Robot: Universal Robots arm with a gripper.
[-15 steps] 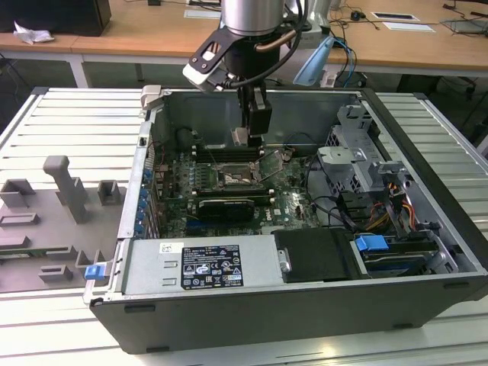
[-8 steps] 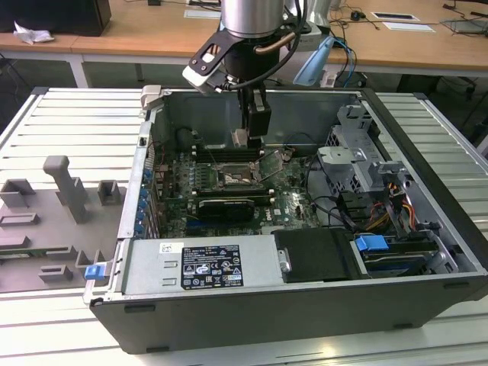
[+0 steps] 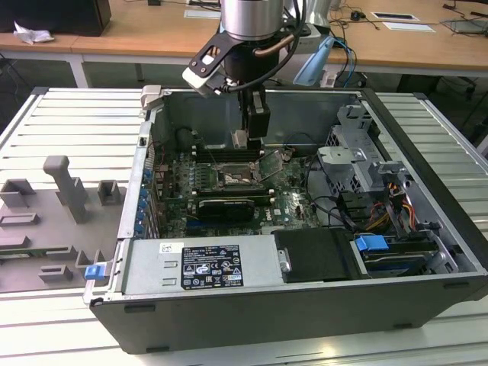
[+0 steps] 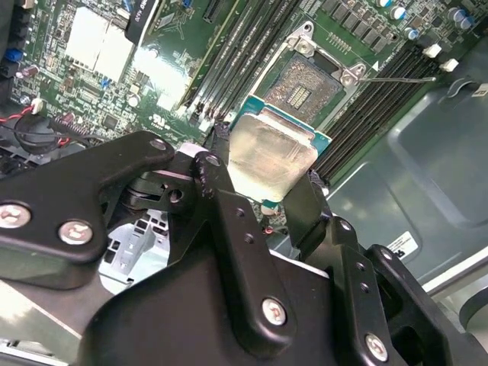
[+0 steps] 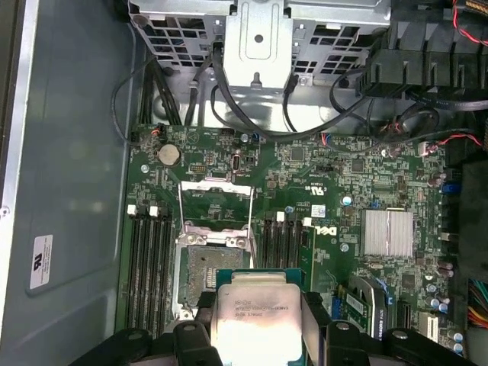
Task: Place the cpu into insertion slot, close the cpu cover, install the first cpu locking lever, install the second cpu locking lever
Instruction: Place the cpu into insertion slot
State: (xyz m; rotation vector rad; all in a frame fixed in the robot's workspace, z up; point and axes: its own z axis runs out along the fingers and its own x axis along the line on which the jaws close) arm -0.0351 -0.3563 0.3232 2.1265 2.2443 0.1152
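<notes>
My gripper [image 3: 242, 142] hangs inside the open computer case, shut on the cpu [image 3: 239, 139]. In both wrist views the cpu [image 4: 271, 156] [image 5: 255, 313], a flat square chip with a pale metal top, sits between the two black fingers [image 4: 217, 171] [image 5: 335, 335]. It hovers a little above the board and just beside the insertion slot [image 4: 305, 84] [image 5: 200, 271] [image 3: 232, 179], whose dark contact field lies bare. The cpu cover [image 5: 215, 204] is flipped open, away from the slot. A thin lever rod [image 4: 396, 78] sticks out next to the slot.
Long black memory slots [image 5: 149, 267] flank the socket on both sides. A black graphics card [image 3: 223, 207] lies nearer the power supply [image 3: 206, 263]. The metal drive cage [image 3: 358, 164] and cables fill the exterior view's right. Grey fixtures [image 3: 65, 191] stand outside the case.
</notes>
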